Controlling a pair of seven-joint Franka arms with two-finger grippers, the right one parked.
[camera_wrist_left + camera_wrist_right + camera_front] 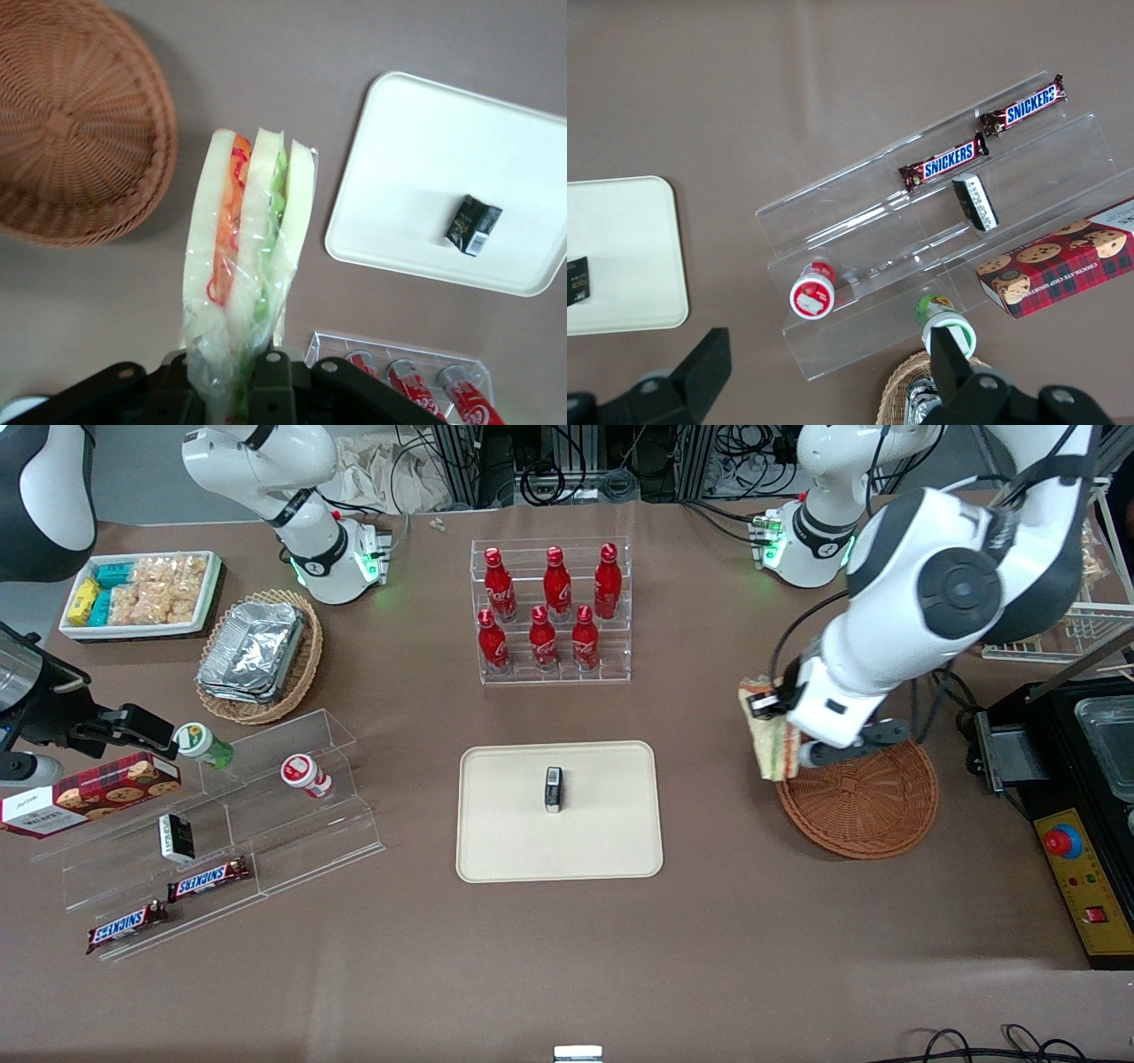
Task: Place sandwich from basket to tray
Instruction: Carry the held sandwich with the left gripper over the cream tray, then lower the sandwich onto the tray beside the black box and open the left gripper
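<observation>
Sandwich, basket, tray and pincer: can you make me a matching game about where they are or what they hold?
Things:
1. sandwich
2. basket
3. tray
4. pincer

Clues:
A. has a small dark packet lying on it
B. nothing lies inside it
C. wrapped in clear plastic, lifted off the table
D. shut on the sandwich, beside the basket

Pairs: 1-C, 2-B, 3-A, 4-D

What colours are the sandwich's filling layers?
Orange-red and green between pale bread; the sandwich, held in the claw, shows best in the left wrist view.
</observation>
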